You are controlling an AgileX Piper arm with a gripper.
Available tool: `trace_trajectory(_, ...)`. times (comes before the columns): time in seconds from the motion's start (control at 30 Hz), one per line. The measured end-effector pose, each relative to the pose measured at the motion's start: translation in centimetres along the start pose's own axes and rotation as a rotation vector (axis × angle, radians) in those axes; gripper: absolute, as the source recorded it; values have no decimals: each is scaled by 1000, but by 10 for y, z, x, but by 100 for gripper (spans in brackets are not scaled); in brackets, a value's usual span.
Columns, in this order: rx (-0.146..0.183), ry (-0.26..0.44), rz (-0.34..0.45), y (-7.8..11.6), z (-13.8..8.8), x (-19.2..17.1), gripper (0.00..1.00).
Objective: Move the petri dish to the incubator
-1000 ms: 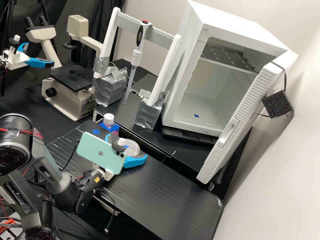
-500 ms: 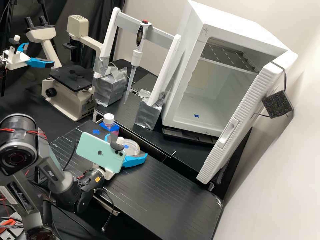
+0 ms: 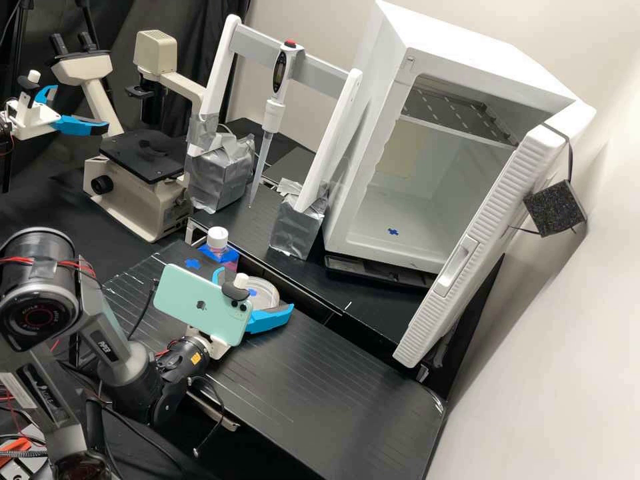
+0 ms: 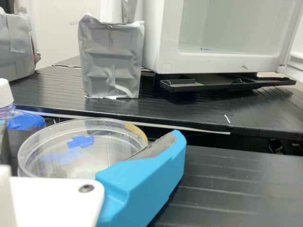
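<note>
Petri dish (image 3: 265, 293), one, clear, round, to go into the incubator (image 3: 380, 93), which we enter as the largest piece. Incubator: white, set beyond the dish, diagonally up and across in the high view, on a rear panel (image 3: 373, 293); door (image 3: 483, 233) swung wide, blue cross (image 3: 393, 232) on its floor. Desk (image 3: 333, 380): black, ridged, bearing the dish near its far edge; a dark gap runs between that edge and the rear panel, and we must carry the dish over it. Arm (image 3: 127, 380): one at work, the only one near the dish. Taped post foot (image 4: 113, 61): silver, beside the incubator's near corner; we would pass on its door side. Gripper (image 3: 255, 288): closed about the dish, no firm hold that we can make out; blue fingers (image 4: 147, 184) one to each side, contact with the wall uncertain. Bottle (image 3: 219, 247): white cap, just beside the dish, past the finger farther from the door; little room there, more along the desk on the other side. Dish, smallest: directly before the gripper's base, between its fingers; round, so no long axis to match. We judge that a lift comes next.
</note>
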Motion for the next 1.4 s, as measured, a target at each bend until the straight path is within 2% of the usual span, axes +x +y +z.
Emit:
trace_trajectory(0.73,3,2,-5,-1,0,1,0)
trace_trajectory(1.03,21,6,8,0,-3,1,0)
trace_trajectory(1.2,28,12,32,4,-9,-2,0)
trace_trajectory(1.4,57,3,127,14,-12,-5,0)
